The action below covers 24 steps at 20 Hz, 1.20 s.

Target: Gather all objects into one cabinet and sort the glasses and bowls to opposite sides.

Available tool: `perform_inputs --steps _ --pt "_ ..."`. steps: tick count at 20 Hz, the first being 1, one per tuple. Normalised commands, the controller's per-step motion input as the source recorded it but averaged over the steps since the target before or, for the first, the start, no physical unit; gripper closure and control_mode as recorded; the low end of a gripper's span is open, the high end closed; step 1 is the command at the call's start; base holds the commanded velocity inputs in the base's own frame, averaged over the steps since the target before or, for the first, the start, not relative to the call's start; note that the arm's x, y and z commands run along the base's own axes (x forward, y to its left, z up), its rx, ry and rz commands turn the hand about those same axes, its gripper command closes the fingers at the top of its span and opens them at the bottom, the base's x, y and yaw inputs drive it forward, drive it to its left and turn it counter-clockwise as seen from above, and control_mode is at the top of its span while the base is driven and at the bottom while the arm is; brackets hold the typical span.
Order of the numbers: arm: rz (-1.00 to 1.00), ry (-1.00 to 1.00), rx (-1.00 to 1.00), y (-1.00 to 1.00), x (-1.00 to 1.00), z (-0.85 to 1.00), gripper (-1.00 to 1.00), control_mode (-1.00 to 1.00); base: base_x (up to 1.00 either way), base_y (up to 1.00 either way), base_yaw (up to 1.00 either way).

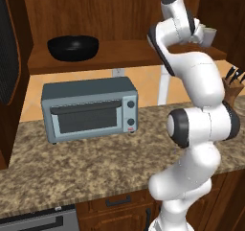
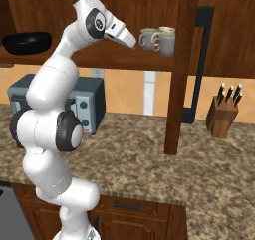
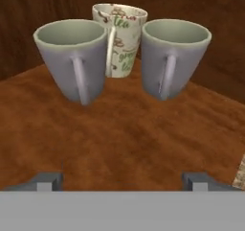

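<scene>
On the reddish-brown cabinet's shelf (image 1: pixel 125 52) the wide black bowl (image 1: pixel 72 48) sits at the left end. At the right end three glasses stand close together: two pale grey ones (image 3: pixel 72 57) (image 3: pixel 174 52) in front and a speckled cream one (image 3: pixel 119 33) behind and between them. From the right base view the bowl (image 2: pixel 27 42) lies far left of the glasses (image 2: pixel 160 41). My gripper (image 2: pixel 130 41) hangs just left of them, a short way back over the shelf board (image 3: pixel 119 129). In the hand view the gripper (image 3: pixel 122 182) is open, with nothing between its fingertips (image 3: pixel 45 182).
A blue-grey toaster oven (image 1: pixel 91 108) stands on the speckled stone counter (image 1: pixel 95 163) under the shelf. A knife block (image 2: pixel 224 114) sits at the counter's right. A wooden cabinet post (image 2: pixel 177 84) comes down just right of the glasses.
</scene>
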Motion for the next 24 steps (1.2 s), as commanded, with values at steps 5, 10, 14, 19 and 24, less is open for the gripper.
perform_inputs --steps 5,10,14,19,24 --pt "0.1 0.0 0.01 0.2 -1.0 0.0 -1.0 -1.0 0.0 0.0 0.0" --pt "0.19 0.0 0.02 0.32 -0.99 0.05 -1.0 -1.0 0.0 0.0 0.0" --pt "0.27 0.01 0.03 0.5 -0.96 0.13 -1.0 -1.0 0.0 0.0 0.0" --pt "0.28 0.07 0.0 0.46 -1.0 0.21 -1.0 -1.0 0.0 0.0 0.0" --pt "0.24 0.05 0.0 0.48 -1.0 0.32 -1.0 -1.0 0.0 0.0 0.0"
